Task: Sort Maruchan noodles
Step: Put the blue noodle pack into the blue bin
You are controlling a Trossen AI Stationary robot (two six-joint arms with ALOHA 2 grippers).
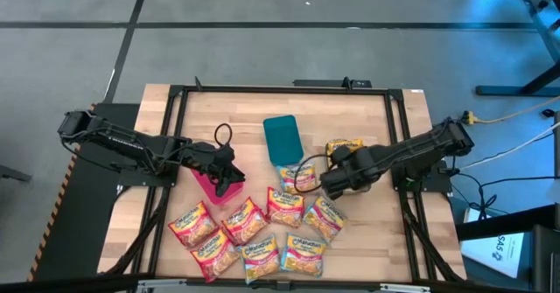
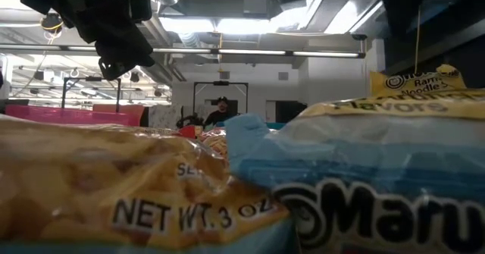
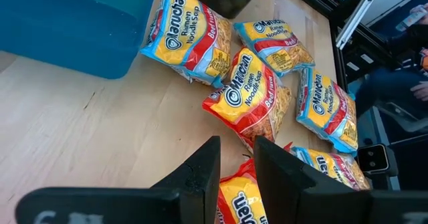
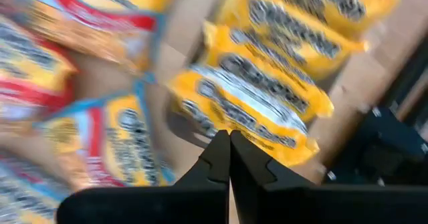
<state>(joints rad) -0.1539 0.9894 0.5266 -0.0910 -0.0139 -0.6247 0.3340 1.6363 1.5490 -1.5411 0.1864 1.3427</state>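
While most of the Maruchan noodles point(image 1: 254, 233) sit in a loose cluster of overlapping packets at the near edge of the worktop point(image 1: 367, 127), several more lie further back: 1 packet point(image 1: 297, 177) just below the teal bin point(image 1: 283, 138) and a group of yellow packets in a dark bin off to the right of it. Wrappers are a mix of red, yellow and light blue. The teal bin lies around the middle of the worktop, and a pink bin point(image 1: 210, 184) sits to its left, right beside the top of the cluster. The left claw point(image 1: 229, 174) hovers over that pink bin, fingers point(image 3: 200, 174) spread a little with nothing between them, red beef packets point(image 3: 251, 97) showing past them in its wrist view. The right claw point(image 1: 330, 184) is over the right side of the pile, near the yellow packets, with its fingers point(image 4: 217, 160) pressed together and holding nothing; yellow packets point(image 4: 247, 114) show just beyond the tips.
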